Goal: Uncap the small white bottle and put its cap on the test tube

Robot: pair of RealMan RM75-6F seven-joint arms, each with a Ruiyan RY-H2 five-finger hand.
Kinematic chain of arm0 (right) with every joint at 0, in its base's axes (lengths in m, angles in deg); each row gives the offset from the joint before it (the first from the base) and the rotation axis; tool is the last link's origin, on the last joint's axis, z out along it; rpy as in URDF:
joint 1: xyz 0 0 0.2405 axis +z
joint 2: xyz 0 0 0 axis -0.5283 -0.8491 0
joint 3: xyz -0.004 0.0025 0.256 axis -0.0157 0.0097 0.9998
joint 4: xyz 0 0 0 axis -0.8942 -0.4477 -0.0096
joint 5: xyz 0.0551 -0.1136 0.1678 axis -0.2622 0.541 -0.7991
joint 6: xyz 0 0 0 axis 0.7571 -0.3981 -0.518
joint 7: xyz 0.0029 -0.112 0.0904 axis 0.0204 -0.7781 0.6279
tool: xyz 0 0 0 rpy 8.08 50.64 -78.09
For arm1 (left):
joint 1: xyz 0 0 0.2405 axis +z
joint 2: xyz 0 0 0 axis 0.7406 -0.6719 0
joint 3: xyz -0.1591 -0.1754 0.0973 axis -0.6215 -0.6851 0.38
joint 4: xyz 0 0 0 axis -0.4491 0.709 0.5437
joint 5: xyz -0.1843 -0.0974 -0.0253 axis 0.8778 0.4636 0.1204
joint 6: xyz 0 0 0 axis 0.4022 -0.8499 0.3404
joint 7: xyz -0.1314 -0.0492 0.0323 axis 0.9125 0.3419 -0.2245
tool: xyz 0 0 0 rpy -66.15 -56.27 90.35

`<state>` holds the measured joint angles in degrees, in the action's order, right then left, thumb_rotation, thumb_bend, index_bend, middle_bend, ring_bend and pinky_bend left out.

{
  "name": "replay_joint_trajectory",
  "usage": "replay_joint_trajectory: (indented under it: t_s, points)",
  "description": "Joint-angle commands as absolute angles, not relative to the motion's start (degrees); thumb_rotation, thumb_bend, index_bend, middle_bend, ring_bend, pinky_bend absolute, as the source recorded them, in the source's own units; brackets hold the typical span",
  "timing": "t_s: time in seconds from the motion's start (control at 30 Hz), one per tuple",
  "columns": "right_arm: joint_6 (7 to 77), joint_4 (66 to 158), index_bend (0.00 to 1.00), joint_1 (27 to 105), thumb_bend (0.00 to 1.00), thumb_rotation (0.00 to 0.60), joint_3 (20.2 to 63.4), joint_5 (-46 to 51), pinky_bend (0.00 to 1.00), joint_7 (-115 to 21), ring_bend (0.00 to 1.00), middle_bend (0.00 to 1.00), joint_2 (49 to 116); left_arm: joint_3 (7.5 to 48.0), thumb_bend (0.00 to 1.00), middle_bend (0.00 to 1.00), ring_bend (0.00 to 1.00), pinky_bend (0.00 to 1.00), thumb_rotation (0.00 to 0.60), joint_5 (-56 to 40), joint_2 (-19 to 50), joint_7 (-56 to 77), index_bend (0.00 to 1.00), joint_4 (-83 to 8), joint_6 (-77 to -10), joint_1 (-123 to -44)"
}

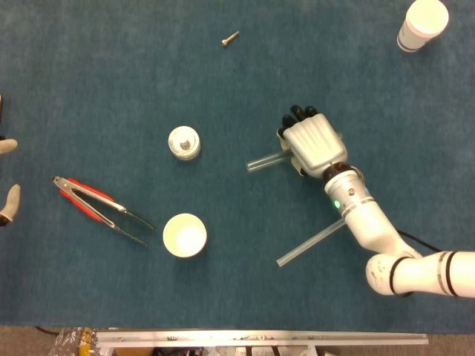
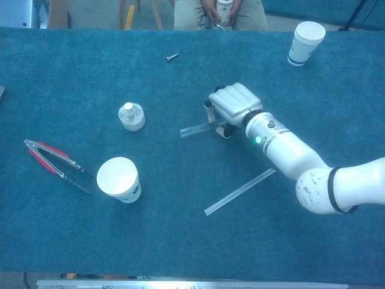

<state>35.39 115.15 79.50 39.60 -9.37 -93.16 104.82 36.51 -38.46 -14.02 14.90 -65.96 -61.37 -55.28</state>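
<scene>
At table centre, right hand [image 1: 315, 144] grips the test tube [image 1: 263, 161].
The capped small white bottle [image 1: 183, 142] stands at its nine o'clock; left hand [image 1: 7, 200] fingers apart, holding nothing.

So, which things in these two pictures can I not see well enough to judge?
- Right hand: its back hides the fingers' contact with the clear glass test tube in both views.
- Left hand: the head view's left edge cuts it off; the chest view lacks it.
- Small white bottle: too small to show how its cap sits.
- Small metal screw: too small for detail.
</scene>
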Motion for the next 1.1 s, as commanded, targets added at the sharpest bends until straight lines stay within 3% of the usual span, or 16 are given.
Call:
replay_joint_trajectory:
  t_s: [0.03, 0.47, 0.63, 0.73, 1.1]
  points:
    - [36.0, 116.3, 0.57, 79.0, 0.31, 0.600, 40.1, -8.7, 0.23, -91.9, 0.15, 0.31, 103.6, 36.3, 0.43, 0.21, 0.14, 0.08, 0.380, -38.3, -13.8, 15.3, 0.22, -66.0, -61.2, -55.5]
    - [38.5, 130.0, 0.60, 75.1, 0.31, 0.600, 46.0, -7.4, 0.23, -79.7, 0.15, 0.33, 91.8, 34.6, 0.43, 0.21, 0.14, 0.08, 0.398, -37.0, -15.3, 18.3, 0.22, -69.2, -53.6, -61.0]
    - [37.1, 137.4, 0.60, 73.2, 0.31, 0.600, 48.1, -8.2, 0.23, -74.2, 0.15, 0.33, 83.9, 33.7, 0.43, 0.22, 0.15, 0.08, 0.544, -36.6, -15.8, 19.0, 0.23, -71.9, -47.7, -65.2]
    - [37.5, 140.1, 0.60, 72.2, 0.31, 0.600, 48.7, -7.8, 0.23, -72.5, 0.15, 0.33, 80.2, 32.9, 0.43, 0.22, 0.15, 0.08, 0.592, -36.0, -15.0, 19.4, 0.24, -72.8, -44.7, -67.7]
    - [38.7, 145.0, 0.60, 69.4, 0.31, 0.600, 48.7, -6.5, 0.23, -67.6, 0.15, 0.33, 71.2, 29.7, 0.43, 0.23, 0.17, 0.08, 0.600, -30.6, -8.0, 13.5, 0.31, -71.1, -35.7, -76.0]
